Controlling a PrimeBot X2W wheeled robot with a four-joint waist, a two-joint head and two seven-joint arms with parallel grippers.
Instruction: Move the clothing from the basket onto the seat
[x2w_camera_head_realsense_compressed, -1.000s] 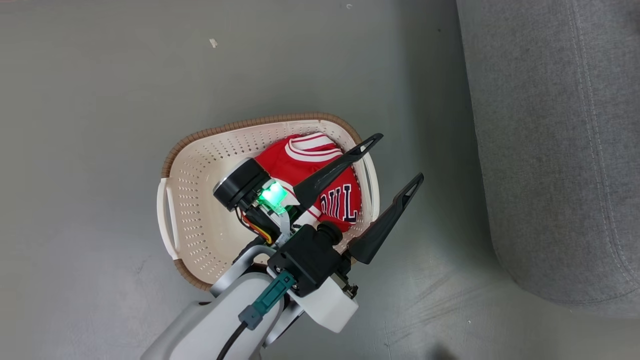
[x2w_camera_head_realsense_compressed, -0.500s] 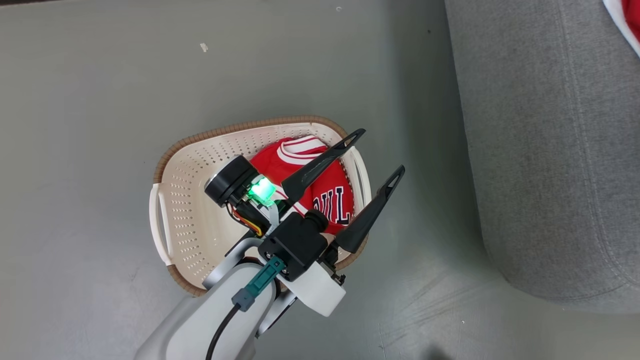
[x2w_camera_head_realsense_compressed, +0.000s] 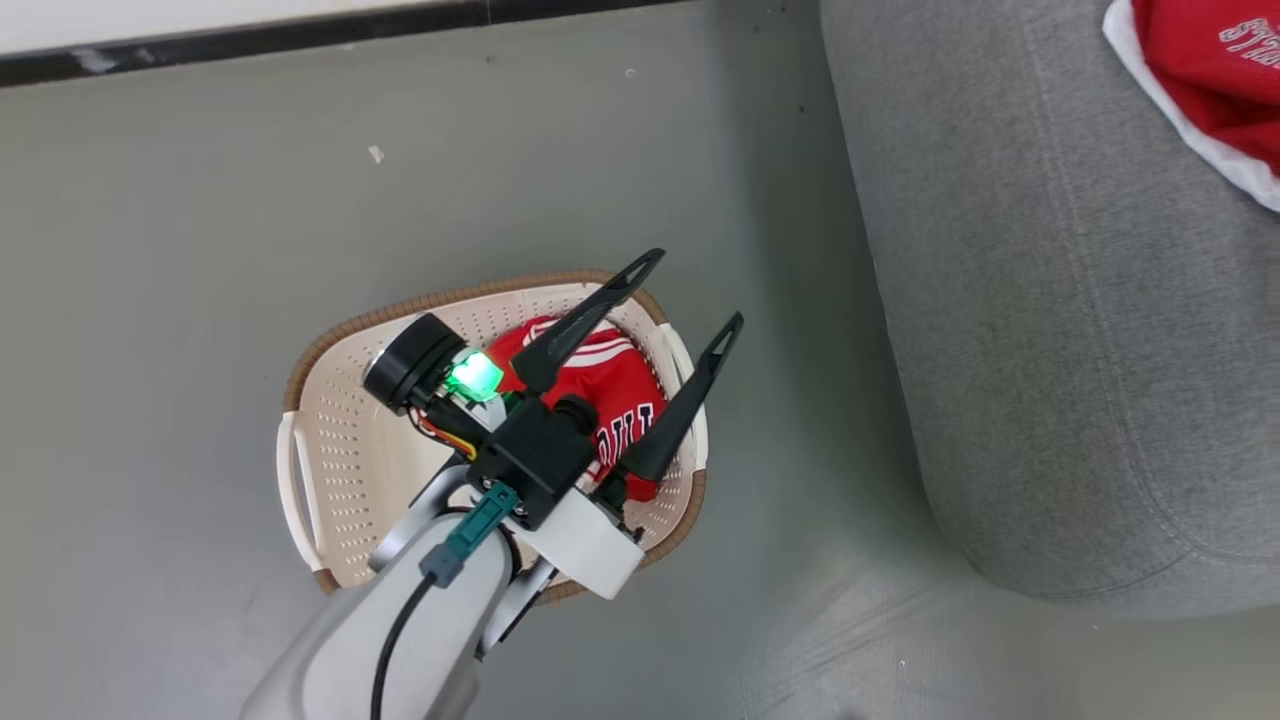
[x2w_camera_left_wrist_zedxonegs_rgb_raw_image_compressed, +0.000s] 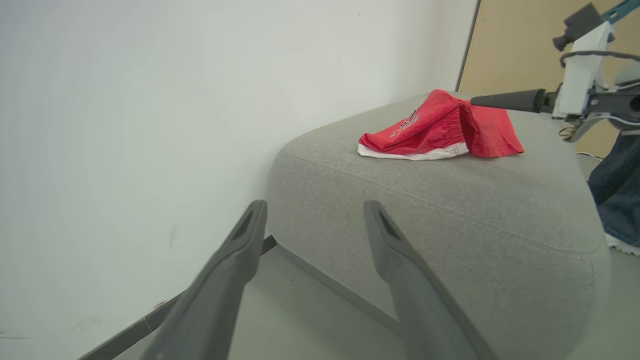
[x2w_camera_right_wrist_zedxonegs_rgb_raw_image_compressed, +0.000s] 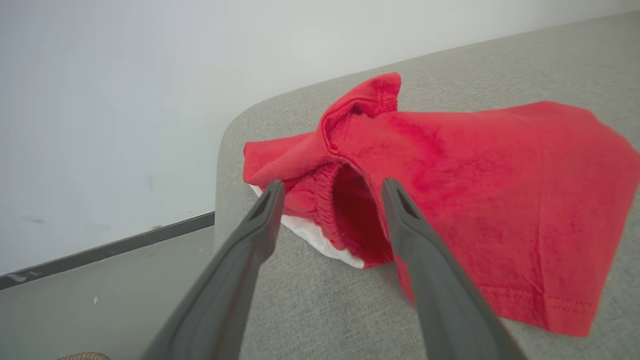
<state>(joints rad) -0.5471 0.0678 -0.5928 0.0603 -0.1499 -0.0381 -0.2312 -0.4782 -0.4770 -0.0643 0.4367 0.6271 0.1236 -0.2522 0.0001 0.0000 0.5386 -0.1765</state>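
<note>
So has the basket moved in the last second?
No. The basket keeps its spot relative to the pale floor speck; the whole view shifted, so the camera moved.

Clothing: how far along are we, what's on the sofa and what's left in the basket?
Done: the shorts lie on the sofa. In hand: nothing; the right tool is open at the shorts, the left tool open above the basket. Left: the jersey, in the basket.

The left hand (x2w_camera_head_realsense_compressed: 696, 287) and right hand (x2w_camera_right_wrist_zedxonegs_rgb_raw_image_compressed: 332, 185) stand spread wide.
</note>
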